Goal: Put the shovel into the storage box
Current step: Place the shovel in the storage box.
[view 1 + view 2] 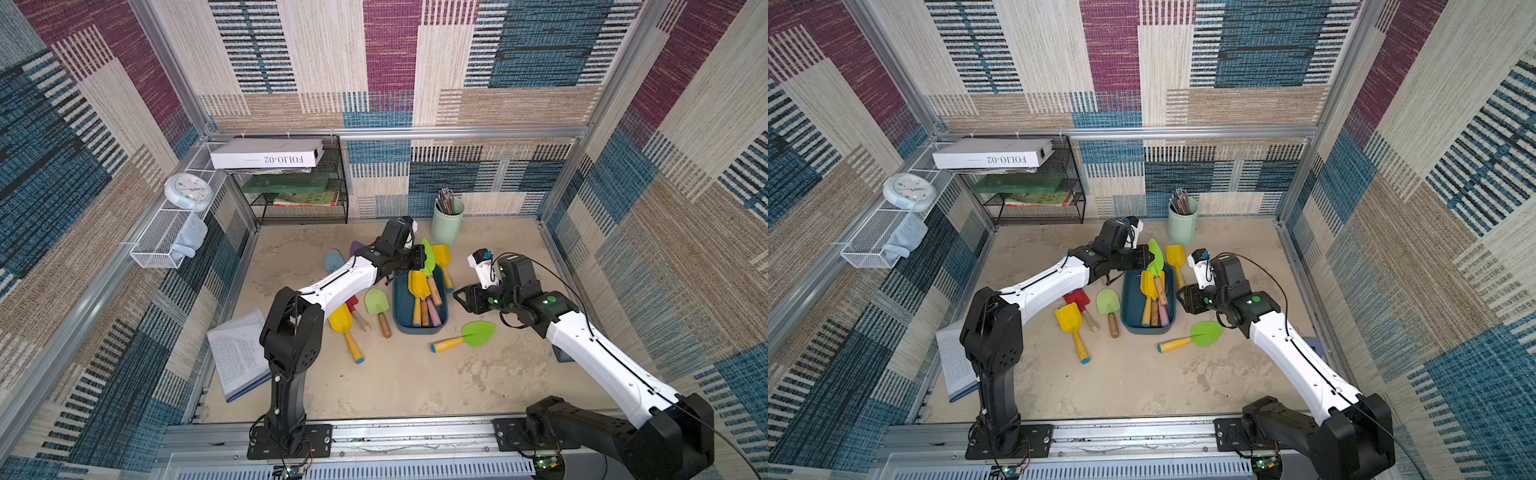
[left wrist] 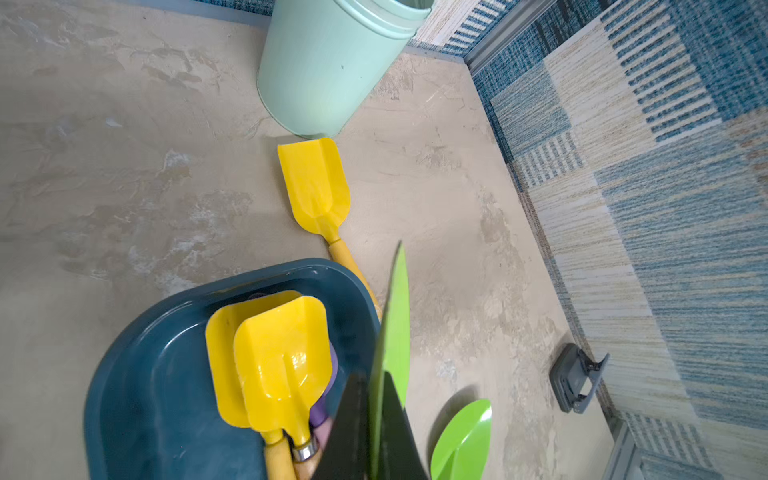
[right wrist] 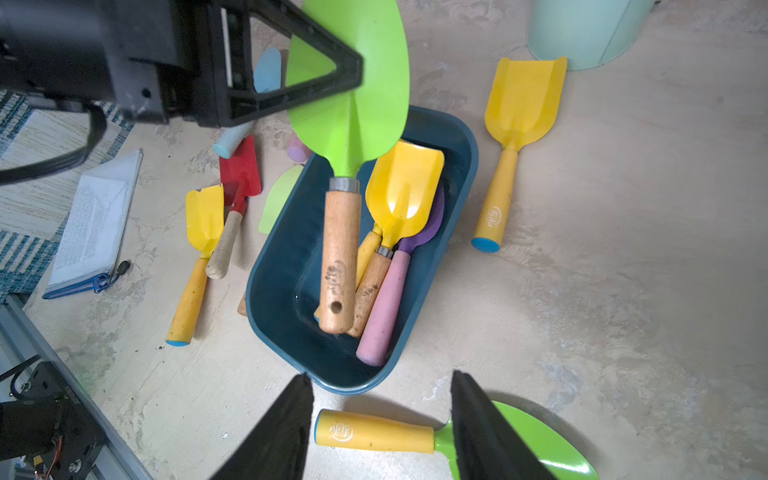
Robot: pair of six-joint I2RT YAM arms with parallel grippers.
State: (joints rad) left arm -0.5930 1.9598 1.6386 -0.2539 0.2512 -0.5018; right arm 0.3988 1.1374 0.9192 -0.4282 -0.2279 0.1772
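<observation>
R fingers (image 1: 461,300) spread apart, holding nothing, near green shovel (image 3: 374,434) on bench (image 3: 582,291). L fingers (image 3: 355,70) pinch 2nd green shovel (image 3: 357,120) by blade, handle over box (image 3: 282,266).

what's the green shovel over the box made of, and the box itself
Green shovel: blade looks like painted metal, perhaps hard plastic, smooth and glossy; handle bare wood, with grain and scuffs. Storage box: likely moulded plastic, dark teal, rounded corners, slight sheen.
</observation>
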